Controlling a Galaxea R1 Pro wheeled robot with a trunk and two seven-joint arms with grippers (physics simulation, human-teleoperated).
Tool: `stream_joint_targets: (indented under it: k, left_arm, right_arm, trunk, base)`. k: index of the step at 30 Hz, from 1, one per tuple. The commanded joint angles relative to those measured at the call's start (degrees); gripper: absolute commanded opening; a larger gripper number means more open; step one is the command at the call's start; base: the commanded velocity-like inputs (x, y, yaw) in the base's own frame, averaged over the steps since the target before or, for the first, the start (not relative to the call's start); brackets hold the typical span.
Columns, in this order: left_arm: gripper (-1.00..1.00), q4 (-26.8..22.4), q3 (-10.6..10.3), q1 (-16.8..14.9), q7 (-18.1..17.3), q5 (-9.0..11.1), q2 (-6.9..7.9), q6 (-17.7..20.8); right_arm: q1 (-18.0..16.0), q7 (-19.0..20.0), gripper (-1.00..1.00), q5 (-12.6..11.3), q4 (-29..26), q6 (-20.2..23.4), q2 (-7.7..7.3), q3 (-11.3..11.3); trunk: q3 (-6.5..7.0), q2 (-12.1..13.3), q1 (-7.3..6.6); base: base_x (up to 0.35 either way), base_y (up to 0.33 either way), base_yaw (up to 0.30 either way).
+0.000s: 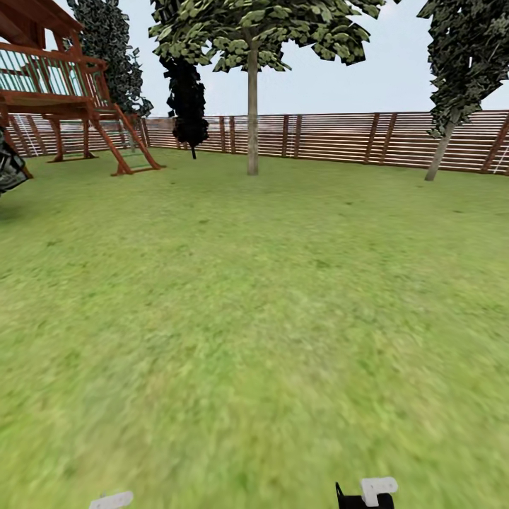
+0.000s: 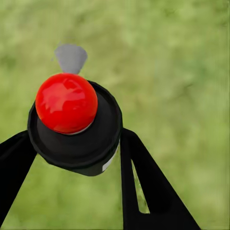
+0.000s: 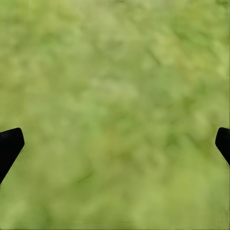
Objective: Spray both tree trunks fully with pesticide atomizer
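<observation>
My left gripper (image 2: 75, 139) is shut on the pesticide atomizer (image 2: 72, 120), a black bottle with a round red top and a grey nozzle, held over grass. My right gripper (image 3: 118, 139) stands open over bare lawn, with nothing between its black fingertips (image 3: 10, 143). Across the garden lawn (image 1: 254, 318) stands one tree with a straight grey-tan trunk (image 1: 252, 120), directly ahead by the fence. A second tree with a leaning trunk (image 1: 440, 152) is at the far right. The pesticide mist is out of view.
A brown slat fence (image 1: 332, 138) closes the back of the lawn. A wooden play tower with a ladder (image 1: 63, 92) stands at the far left. A near-black thin tree (image 1: 187, 99) is beside it. White parts of my arms (image 1: 378, 488) peek in at the bottom edge.
</observation>
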Motion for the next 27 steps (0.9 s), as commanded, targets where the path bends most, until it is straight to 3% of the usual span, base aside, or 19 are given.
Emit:
stream_joint_targets:
  k: [1, 27]
  left_arm:
    - [-1.0, 0.0, 0.01, 0.0, 0.0, 0.0, 0.0, 0.0]
    - [-1.0, 0.0, 0.01, -0.01, 0.01, 0.0, 0.06, 0.0]
  right_arm:
    - [0.0, 0.0, 1.0, 0.0, 0.01, 0.0, 0.0, 0.0]
    - [0.0, 0.0, 1.0, 0.0, 0.01, 0.0, 0.0, 0.0]
  trunk:
    - [0.0, 0.0, 0.0]
    - [0.0, 0.0, 0.0]
  base:
    - [0.339, 0.0, 0.0]
    - [0.339, 0.0, 0.0]
